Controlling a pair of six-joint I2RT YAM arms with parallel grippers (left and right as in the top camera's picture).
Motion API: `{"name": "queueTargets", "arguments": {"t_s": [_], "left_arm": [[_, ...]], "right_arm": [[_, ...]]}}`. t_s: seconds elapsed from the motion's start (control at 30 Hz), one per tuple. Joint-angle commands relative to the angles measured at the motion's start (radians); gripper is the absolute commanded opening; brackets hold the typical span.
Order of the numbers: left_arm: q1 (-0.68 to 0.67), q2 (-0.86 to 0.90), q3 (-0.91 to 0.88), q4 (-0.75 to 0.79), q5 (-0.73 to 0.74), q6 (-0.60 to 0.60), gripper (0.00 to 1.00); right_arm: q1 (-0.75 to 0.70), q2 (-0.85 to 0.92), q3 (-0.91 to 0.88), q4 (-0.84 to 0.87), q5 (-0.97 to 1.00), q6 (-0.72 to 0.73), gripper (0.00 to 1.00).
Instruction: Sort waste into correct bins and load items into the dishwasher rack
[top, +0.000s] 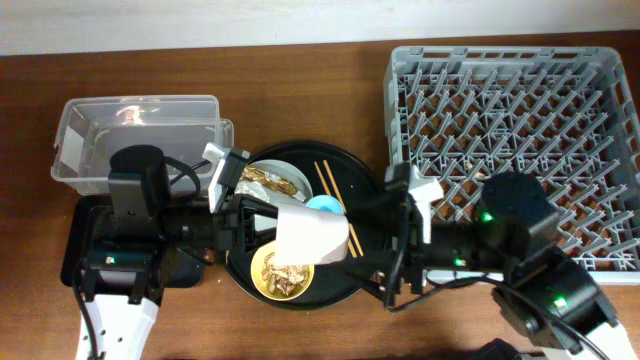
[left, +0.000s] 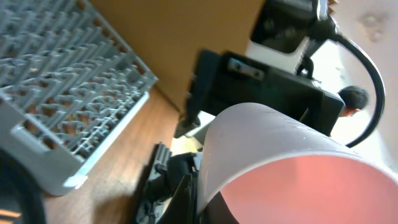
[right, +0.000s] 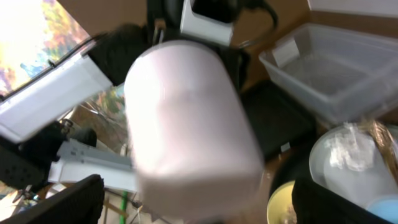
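Observation:
My left gripper (top: 268, 230) is shut on the rim of the pink cup (top: 312, 238) and holds it on its side above the round black tray. The cup's pink inside shows at the lower right of the left wrist view (left: 311, 174). My right gripper (top: 392, 245) is open, just right of the cup's closed end (right: 186, 118), fingers spread wide. Below lie the yellow bowl (top: 280, 275) with food scraps, the grey plate (top: 290, 178) with the golden wrapper (top: 258, 182), the light blue cup (top: 322, 205) and the chopsticks (top: 330, 183). White tissue (right: 342, 149) lies on the plate. The dishwasher rack (top: 520, 100) stands at the right.
The clear tub (top: 135, 135) stands at the back left and also shows in the right wrist view (right: 336, 68). The shallow black tray (top: 75, 240) lies under my left arm. The round black tray (top: 365, 185) holds the dishes between both arms.

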Motion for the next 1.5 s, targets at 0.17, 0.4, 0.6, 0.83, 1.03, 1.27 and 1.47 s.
{"name": "queueTargets", "arguments": {"t_s": [0.17,0.4,0.6,0.83,1.03,1.27,1.47], "left_arm": [[0.006,0.002,0.011,0.001,0.095,0.019,0.00],[0.006,0.002,0.011,0.002,0.087,0.019,0.53],[0.006,0.002,0.011,-0.053,-0.096,0.019,0.96],[0.005,0.002,0.011,-0.147,-0.317,0.019,0.99],[0.005,0.002,0.011,-0.233,-0.465,0.055,0.99],[0.005,0.002,0.011,-0.333,-0.510,0.142,0.99],[-0.051,0.003,0.011,-0.341,-0.785,0.142,0.96]], "right_arm": [[0.095,0.084,0.010,0.177,0.023,0.078,0.74],[0.092,0.063,0.010,0.166,-0.002,0.065,0.52],[-0.174,-0.092,0.010,-0.086,0.065,0.048,0.52],[-0.481,-0.165,0.010,-0.631,0.721,0.033,0.52],[-0.488,0.031,0.010,-0.632,0.907,0.017,0.53],[-0.488,0.365,0.012,-0.544,0.881,0.014,0.53],[-0.488,0.412,0.028,-0.573,0.861,0.014,0.98]]}}
